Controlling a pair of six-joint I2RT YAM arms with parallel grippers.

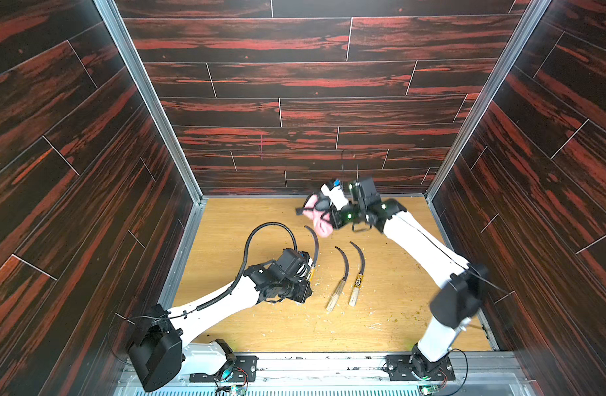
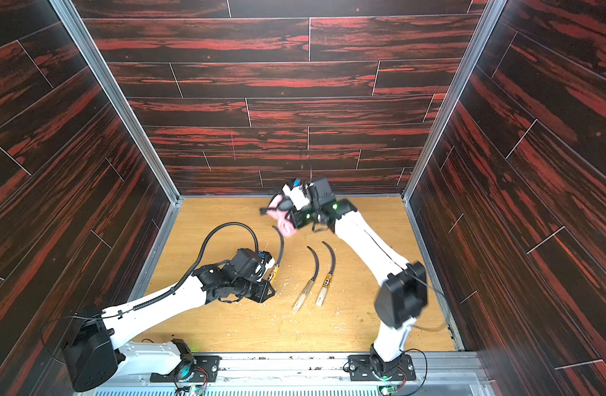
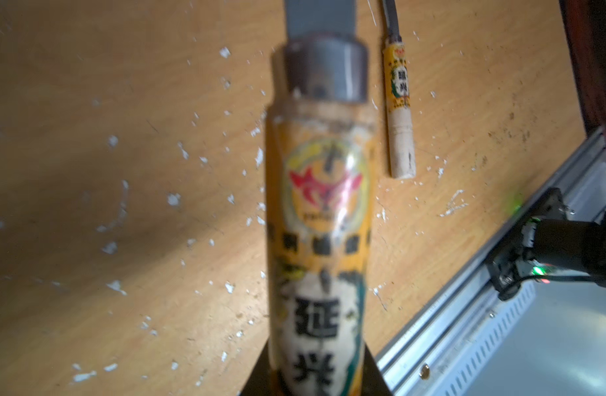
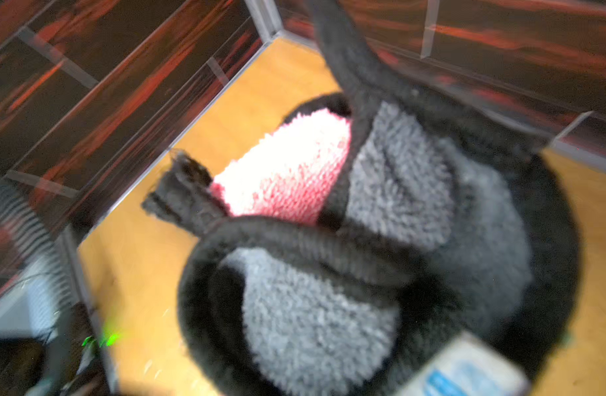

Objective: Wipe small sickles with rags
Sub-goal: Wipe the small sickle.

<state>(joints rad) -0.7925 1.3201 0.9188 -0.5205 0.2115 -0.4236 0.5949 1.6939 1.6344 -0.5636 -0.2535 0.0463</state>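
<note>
We note open table (image 1: 288, 329) along front edge. Back left corner free too, beyond cable loop (image 1: 260, 233). Centre blocked: bare-handled sickle (image 1: 336, 295), loose labelled sickle (image 1: 358, 281) side by side, slim gap between. Left claw (image 1: 306, 274) with held sickle (image 1: 315, 247) bars left-centre. Right arm (image 1: 418, 247) spans right side overhead; rag (image 1: 317, 221) hangs from right claw (image 1: 325, 212) near back wall (image 1: 294, 113). Side walls (image 1: 106, 192) hem us in.

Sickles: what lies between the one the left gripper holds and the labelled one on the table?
The unlabelled sickle, seen in both top views.
</note>
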